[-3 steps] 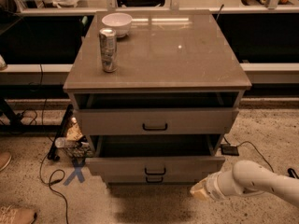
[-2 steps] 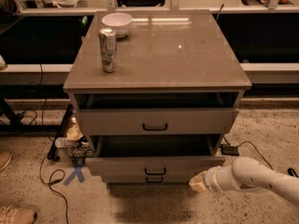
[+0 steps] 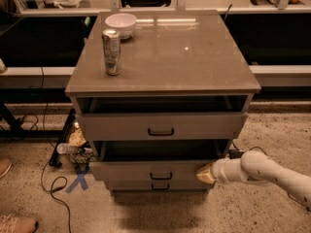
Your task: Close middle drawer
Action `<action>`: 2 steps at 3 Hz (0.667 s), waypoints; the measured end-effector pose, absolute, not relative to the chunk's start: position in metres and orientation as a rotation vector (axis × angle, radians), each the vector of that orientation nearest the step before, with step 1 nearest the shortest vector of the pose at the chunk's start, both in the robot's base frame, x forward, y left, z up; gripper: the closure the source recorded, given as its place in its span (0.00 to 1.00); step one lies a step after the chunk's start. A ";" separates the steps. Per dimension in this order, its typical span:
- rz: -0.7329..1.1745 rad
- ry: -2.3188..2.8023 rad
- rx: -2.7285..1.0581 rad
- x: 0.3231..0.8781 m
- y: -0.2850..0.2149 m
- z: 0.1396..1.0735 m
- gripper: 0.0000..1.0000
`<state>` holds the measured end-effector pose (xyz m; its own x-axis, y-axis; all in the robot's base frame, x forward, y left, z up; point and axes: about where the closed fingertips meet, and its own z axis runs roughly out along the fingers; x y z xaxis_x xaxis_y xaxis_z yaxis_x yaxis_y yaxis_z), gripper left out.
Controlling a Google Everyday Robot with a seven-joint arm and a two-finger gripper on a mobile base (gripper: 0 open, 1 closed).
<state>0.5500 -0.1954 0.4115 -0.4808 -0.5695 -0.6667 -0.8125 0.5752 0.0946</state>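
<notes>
The middle drawer (image 3: 146, 170) of the grey cabinet stands pulled out. Its low front panel carries a small black bar handle (image 3: 161, 175), and its dark inside shows above the panel. My gripper (image 3: 204, 173), with a yellowish tip on a white arm, comes in from the right. It sits against the right end of the middle drawer's front panel, to the right of the handle.
The top drawer (image 3: 160, 126) is also pulled out a little; the bottom drawer (image 3: 160, 186) sits below. A can (image 3: 112, 52) and a white bowl (image 3: 121, 24) stand on the cabinet top. Cables, clutter and a blue X mark (image 3: 77, 182) lie on the floor at left.
My gripper has moved forward, from in front of the drawer's right corner to the right end of the middle drawer's front panel.
</notes>
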 end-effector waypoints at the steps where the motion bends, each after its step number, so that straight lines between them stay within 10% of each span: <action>1: 0.544 2.205 -1.097 0.561 -0.195 0.410 1.00; 2: 0.543 2.159 -1.088 0.589 -0.189 0.410 1.00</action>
